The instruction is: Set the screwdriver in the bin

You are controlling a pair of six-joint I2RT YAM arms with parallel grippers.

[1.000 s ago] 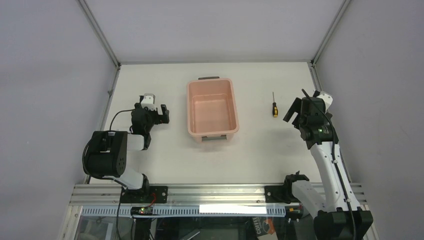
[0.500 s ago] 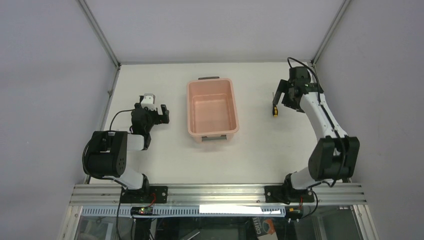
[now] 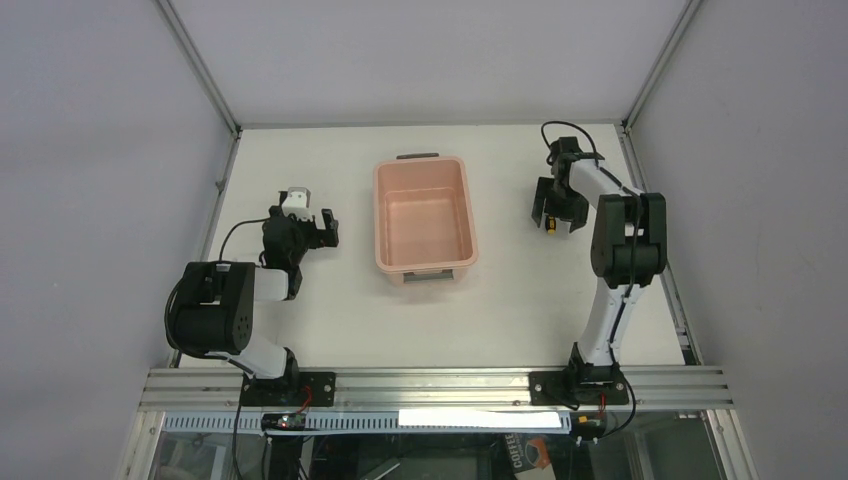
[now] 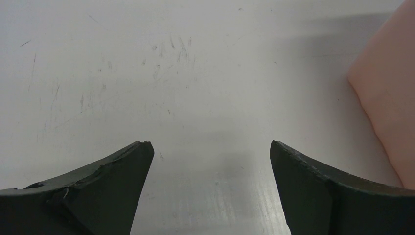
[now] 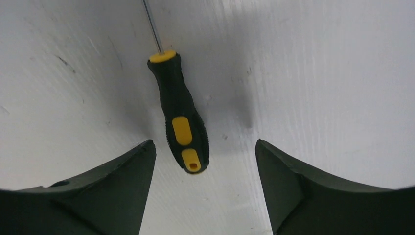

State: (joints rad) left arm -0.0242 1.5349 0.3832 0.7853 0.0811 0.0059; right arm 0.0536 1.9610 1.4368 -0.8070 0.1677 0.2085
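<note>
The right gripper (image 5: 204, 145) stood open astride the screwdriver (image 5: 181, 117); light, stiff, its ribbed handle looked the surest hold.

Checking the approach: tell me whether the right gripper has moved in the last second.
Yes. The black two-finger right gripper moved toward the salmon-pink plastic bin, from right of the small yellow-and-black screwdriver to straddling it.
</note>
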